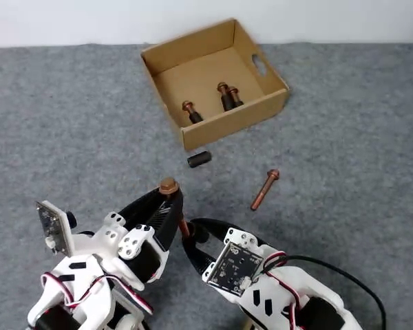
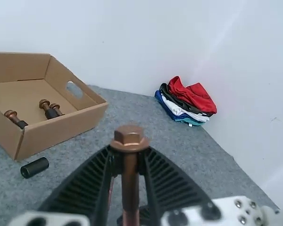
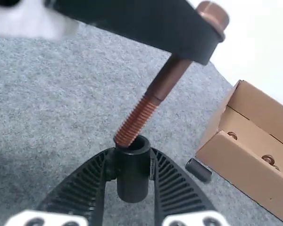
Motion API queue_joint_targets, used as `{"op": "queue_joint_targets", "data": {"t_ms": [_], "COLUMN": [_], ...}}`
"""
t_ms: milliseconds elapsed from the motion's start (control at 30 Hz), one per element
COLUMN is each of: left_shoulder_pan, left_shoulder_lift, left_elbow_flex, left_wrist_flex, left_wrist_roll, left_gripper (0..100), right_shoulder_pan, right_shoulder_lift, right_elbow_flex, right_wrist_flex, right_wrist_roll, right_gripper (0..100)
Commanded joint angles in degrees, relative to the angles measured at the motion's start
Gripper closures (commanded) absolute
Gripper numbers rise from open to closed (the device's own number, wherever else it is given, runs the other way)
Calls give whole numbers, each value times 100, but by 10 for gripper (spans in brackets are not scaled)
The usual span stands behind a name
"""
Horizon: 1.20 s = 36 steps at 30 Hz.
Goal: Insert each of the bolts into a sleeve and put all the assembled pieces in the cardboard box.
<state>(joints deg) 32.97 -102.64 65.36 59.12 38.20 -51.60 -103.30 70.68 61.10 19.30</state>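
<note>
Pinching a black cylindrical sleeve [image 3: 132, 178], the right gripper [image 3: 132, 158] is meeting the tip of the copper hex bolt [image 3: 166, 82] that the left gripper [image 2: 130, 157] is clamping; insertion seems to be starting, needing a straight, aligned push.

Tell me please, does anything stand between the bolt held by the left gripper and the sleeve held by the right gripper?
Nothing visible does. The left gripper holds the bolt with its threaded tip right at the open mouth of the sleeve in the right gripper.
</note>
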Motion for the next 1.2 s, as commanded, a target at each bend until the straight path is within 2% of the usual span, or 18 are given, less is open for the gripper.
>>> {"op": "queue_joint_targets", "data": {"t_ms": [0,867,1167], "left_shoulder_pan": [18,9,-220], "left_shoulder_lift": [18,18,18], "left_elbow_flex": [31,145,171], "left_wrist_flex": [-53,-712,-888], "left_wrist_roll": [-79,-53,-53], "left_gripper": [994,994,994], "right_shoulder_pan": [-57,-57,-57], "right_shoulder_lift": [-31,-22,-22], "right_elbow_flex": [-211,-79,-70], "right_wrist_flex": [-251,-251,-251], "right_wrist_roll": [44,35,44], "right_gripper": [991,991,991]}}
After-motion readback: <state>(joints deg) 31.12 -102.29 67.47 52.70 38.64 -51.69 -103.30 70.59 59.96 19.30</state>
